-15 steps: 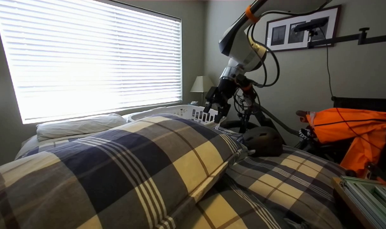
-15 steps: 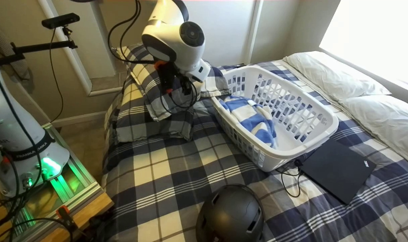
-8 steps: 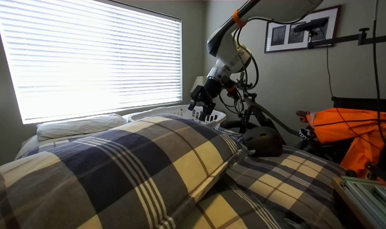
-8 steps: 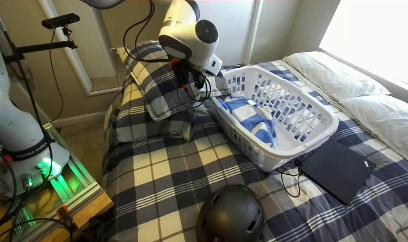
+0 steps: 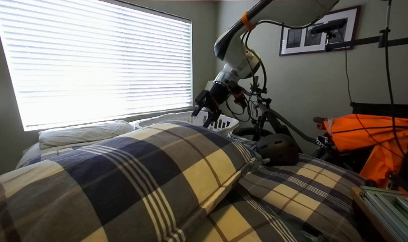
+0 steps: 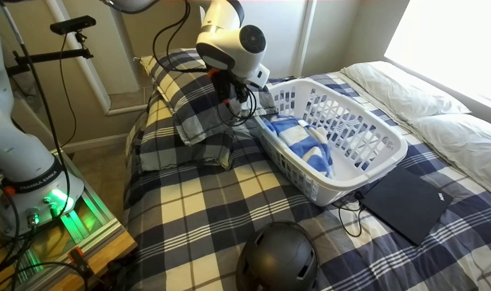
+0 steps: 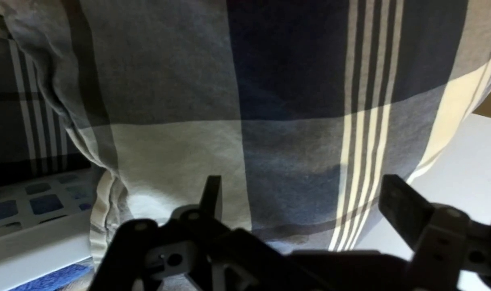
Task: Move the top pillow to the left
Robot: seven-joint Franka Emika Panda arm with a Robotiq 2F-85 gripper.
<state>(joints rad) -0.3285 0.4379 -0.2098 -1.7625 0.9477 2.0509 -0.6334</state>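
- Top pillow (image 6: 188, 95): in an exterior view, left side, stacked on the lower pillow (image 6: 170, 149); right end at the laundry basket (image 6: 350, 185), touching or not, can't tell.
- End effector (image 7: 304, 198): fingers spread wide, nothing held, poised by the pillow's right part; contact unclear.
- Stage, by judgement: approach nearly made; no grip, move left looks undone.
- Remaining: get hold, shift left, let go.

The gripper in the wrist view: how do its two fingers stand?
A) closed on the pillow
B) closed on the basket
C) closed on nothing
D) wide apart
D: the fingers of the gripper stand well apart, and the plaid top pillow shows through the gap between them.
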